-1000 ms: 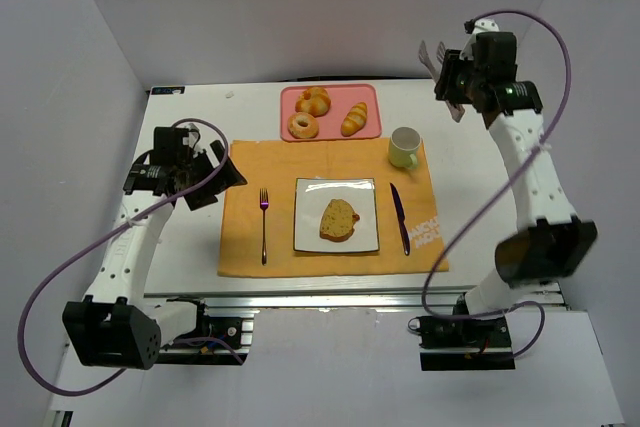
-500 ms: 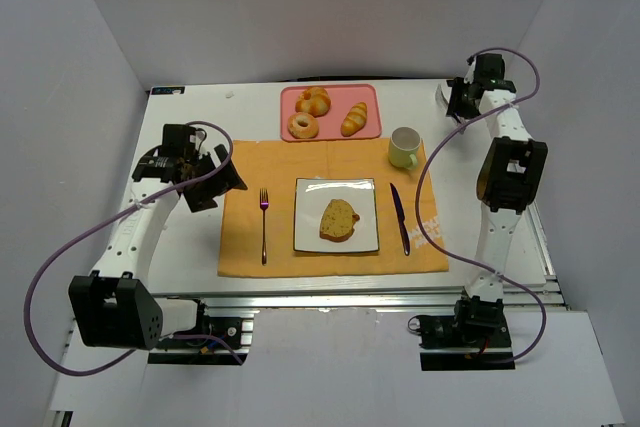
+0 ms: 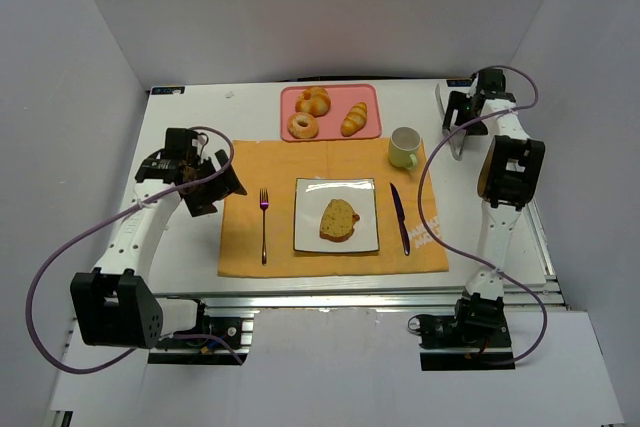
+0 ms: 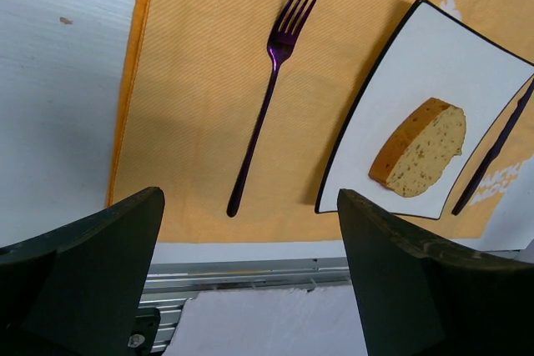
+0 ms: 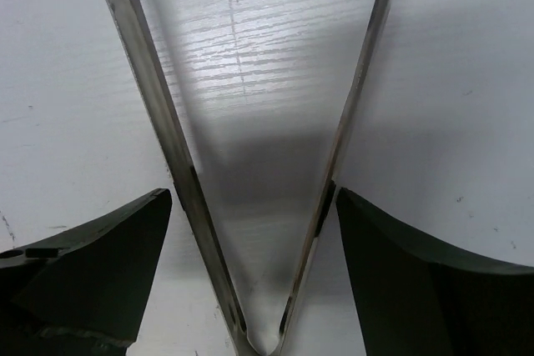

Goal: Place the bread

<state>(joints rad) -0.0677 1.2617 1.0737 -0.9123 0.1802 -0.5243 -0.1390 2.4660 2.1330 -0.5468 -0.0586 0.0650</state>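
Observation:
The bread (image 3: 339, 218) (image 4: 420, 147), a tan slice with a brown crust, lies flat on the white square plate (image 3: 310, 237) (image 4: 417, 64) in the middle of the orange placemat (image 3: 240, 237). My left gripper (image 3: 228, 179) (image 4: 250, 206) hovers open and empty over the placemat's left edge, near the fork (image 4: 267, 106). My right gripper (image 3: 455, 119) (image 5: 250, 198) is low at the table's back right corner, open. Metal tongs (image 5: 158, 114) lie on the table between its spread fingers, their V spreading away from the wrist.
A pink tray (image 3: 370, 92) with two croissants and a donut sits at the back centre. A green mug (image 3: 404, 147) stands on the placemat's back right corner. A fork (image 3: 264, 222) lies left of the plate, a knife (image 3: 400, 219) right of it.
The right arm dropped from high in the air to the table at the back right, and its jaws spread wide off the tongs. The left arm barely shifted.

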